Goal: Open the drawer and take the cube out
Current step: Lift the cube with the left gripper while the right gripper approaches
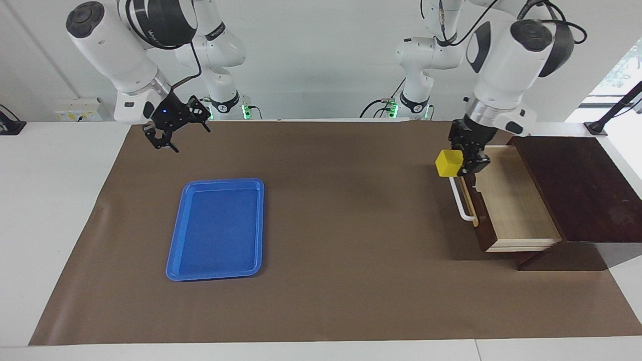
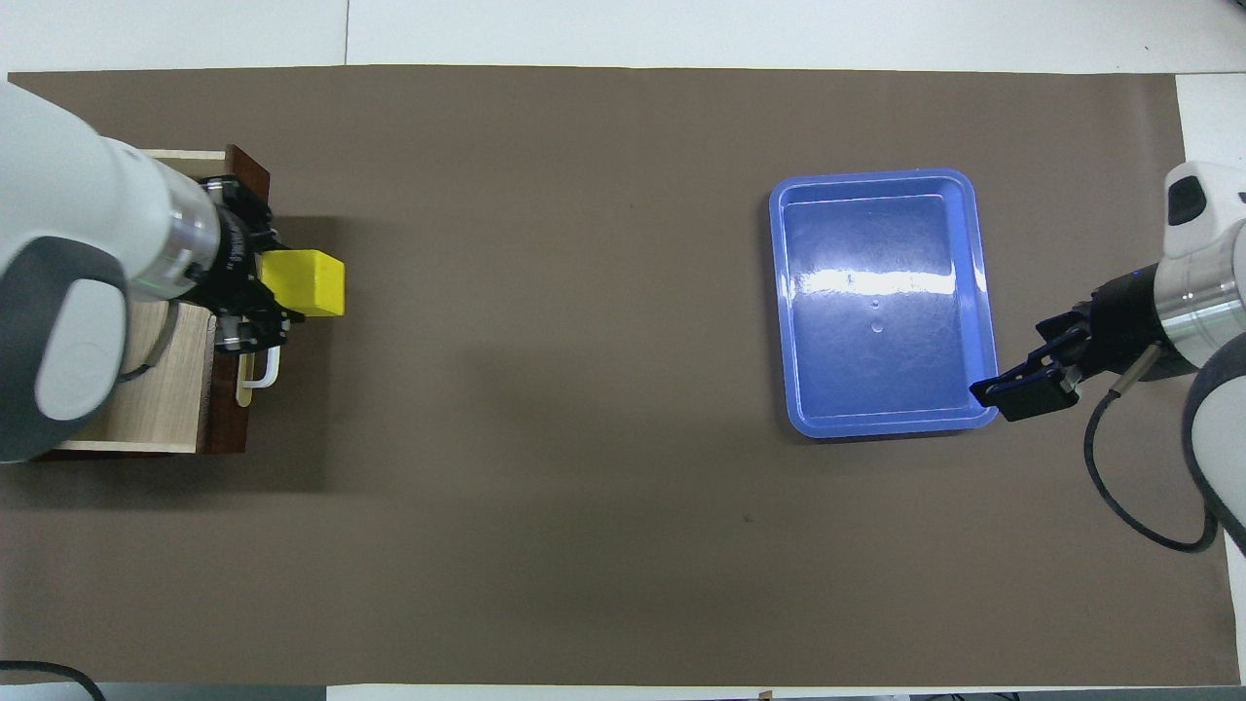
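Observation:
The drawer [image 1: 516,200] stands pulled out of its dark wooden box [image 1: 577,185], its pale interior bare and its white bar handle [image 1: 459,203] facing the middle of the table. It also shows in the overhead view [image 2: 161,389]. My left gripper [image 1: 459,163] is shut on the yellow cube [image 1: 448,163] and holds it in the air over the drawer's front and handle. The overhead view shows the cube [image 2: 304,282] sticking out of the left gripper [image 2: 282,282]. My right gripper [image 1: 173,133] is moving, open and empty, raised over the mat by the tray's corner [image 2: 1022,389].
A blue tray [image 1: 173,250] lies on the brown mat toward the right arm's end of the table, with nothing in it; it also shows in the overhead view [image 2: 779,292]. The brown mat [image 1: 351,225] spreads between tray and drawer.

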{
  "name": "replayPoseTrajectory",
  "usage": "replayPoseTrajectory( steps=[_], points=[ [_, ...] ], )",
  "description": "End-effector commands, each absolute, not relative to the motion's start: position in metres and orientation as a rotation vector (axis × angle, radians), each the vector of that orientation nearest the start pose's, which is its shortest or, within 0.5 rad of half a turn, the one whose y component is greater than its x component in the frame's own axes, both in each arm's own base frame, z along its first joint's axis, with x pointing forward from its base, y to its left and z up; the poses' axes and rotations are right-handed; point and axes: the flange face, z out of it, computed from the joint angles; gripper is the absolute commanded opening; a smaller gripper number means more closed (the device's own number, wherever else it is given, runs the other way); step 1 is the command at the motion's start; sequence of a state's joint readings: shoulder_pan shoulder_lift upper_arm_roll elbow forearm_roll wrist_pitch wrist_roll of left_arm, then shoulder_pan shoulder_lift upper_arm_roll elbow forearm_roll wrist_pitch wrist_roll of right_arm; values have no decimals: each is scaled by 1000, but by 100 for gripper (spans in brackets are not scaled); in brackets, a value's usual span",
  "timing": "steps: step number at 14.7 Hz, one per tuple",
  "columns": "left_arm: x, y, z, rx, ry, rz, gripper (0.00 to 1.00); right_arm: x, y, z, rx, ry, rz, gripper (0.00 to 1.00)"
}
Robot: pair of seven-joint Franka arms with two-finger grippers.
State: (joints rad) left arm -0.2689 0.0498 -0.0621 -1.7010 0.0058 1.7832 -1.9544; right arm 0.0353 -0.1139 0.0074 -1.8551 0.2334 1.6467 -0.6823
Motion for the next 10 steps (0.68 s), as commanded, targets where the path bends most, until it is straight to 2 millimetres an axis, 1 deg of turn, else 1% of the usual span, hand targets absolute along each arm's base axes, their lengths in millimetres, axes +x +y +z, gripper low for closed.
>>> replayPoseTrajectory(
  steps=[1, 2, 4, 5, 6, 7, 8, 9, 10],
  points=[
    [530, -258, 523, 2188, 2241, -13, 0, 500, 61, 553, -2541, -1223, -114, 100],
    [525, -281, 508, 2200, 2256, -24, 0, 495, 71, 550, -2470, -1310, -152, 100],
    [527, -294, 499, 2086, 2303, -8, 0, 488, 91, 541, -2314, -1490, -219, 100],
    [526, -303, 497, 2038, 2318, -3, 0, 488, 98, 535, -2232, -1571, -240, 100],
    [520, -322, 492, 2049, 2305, -8, 0, 489, 102, 526, -2138, -1639, -276, 100],
    [519, -331, 488, 2033, 2316, -12, 0, 491, 105, 514, -2069, -1663, -301, 100],
    [518, -338, 489, 2016, 2317, -9, 0, 497, 107, 502, -2009, -1683, -328, 100],
    [516, -342, 488, 2023, 2315, -11, 0, 504, 110, 489, -1941, -1713, -363, 100],
    [516, -341, 487, 2025, 2319, -9, 0, 511, 115, 476, -1874, -1727, -417, 100]
  ],
)
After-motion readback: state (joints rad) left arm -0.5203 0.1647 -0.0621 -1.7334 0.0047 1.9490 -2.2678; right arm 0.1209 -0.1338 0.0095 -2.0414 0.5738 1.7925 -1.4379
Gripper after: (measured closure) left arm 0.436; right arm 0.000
